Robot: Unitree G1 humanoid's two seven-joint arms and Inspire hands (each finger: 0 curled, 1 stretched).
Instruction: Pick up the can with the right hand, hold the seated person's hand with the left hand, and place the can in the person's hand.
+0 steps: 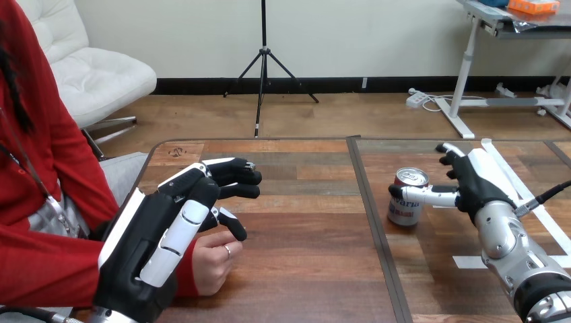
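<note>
**A:** can orientation?

**B:** The can [408, 198] is upright, long axis vertical, with the lid facing up. It stands on the right half of the wooden table [303, 269], just right of the dark seam [377, 229] that runs front to back.

**A:** look?

**B:** Silver top rim, pale body with a red band under the rim and red print on the side. Can't see any dents from here.

**A:** right hand?

**B:** The right hand [475, 182] is just right of the can, at can height. Its thumb reaches left and the tip meets the can's near side. The fingers [448, 158] are loosely bent and apart from the can, so it's not a grasp.

**A:** left?

**B:** The left hand [145, 249] is at the near-left corner, back toward the camera, fingers relaxed and pointing right. It sits over the person's hand [214, 259], which lies loosely curled on the table at the end of a red sleeve. The fingers aren't wrapped round it. Can't tell whether the two touch.

**A:** clutter, blockers?

**B:** White tape strips [532, 202] are stuck on the table right of the can, one long diagonal to the right of the right forearm and a short one nearer the front edge. The seam lies between the can and the person's hand, which are well apart.
</note>
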